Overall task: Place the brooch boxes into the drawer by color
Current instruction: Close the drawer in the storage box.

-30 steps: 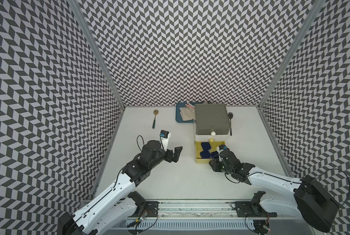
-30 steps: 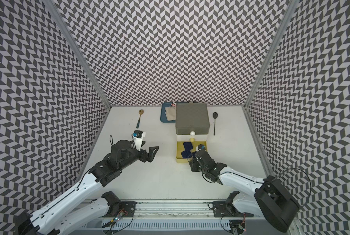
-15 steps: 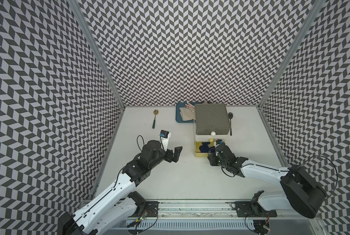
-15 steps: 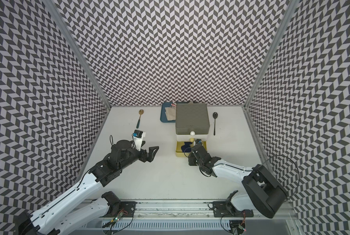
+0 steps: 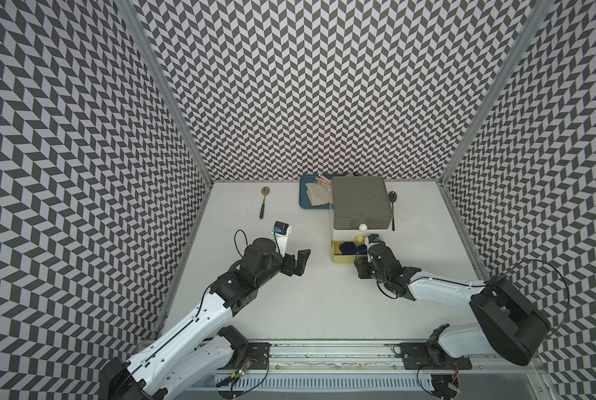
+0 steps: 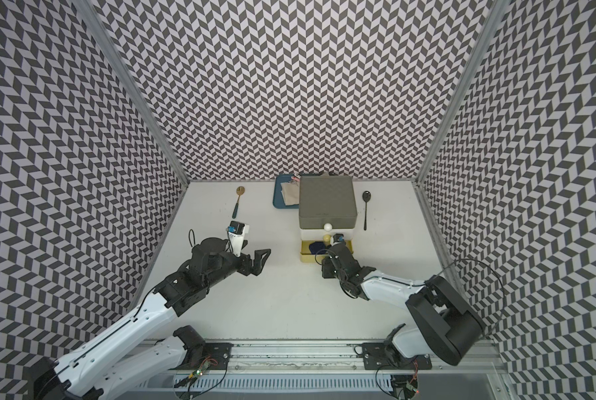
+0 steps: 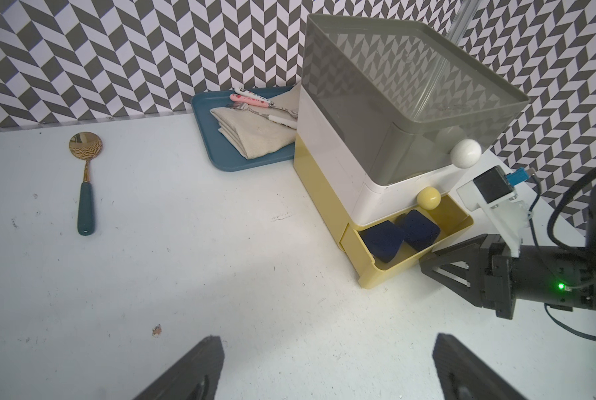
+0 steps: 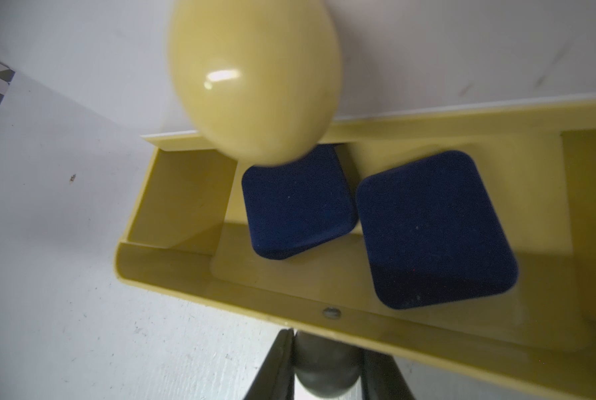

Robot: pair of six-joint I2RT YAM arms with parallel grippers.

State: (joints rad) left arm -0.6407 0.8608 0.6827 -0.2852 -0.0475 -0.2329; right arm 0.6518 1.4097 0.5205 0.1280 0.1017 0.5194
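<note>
Right wrist view had the right tool [image 8: 324, 341] pinched narrow on the grey knob [image 8: 324, 375] of the yellow drawer [image 8: 220, 294]. The drawer stood part open at the foot of the chest [image 5: 360, 204], near the far edge of the surface [image 5: 307, 311]. Two navy boxes [image 8: 296, 204] lay askew inside, side by side. On shutting, a tilted box might catch under the white tier [image 7: 327, 138], the round knob might slip, or the light chest might slide. Right arm reached low from the near edge. Left arm hovered mid-surface, left tool [image 7: 327, 339] wide and empty.
</note>
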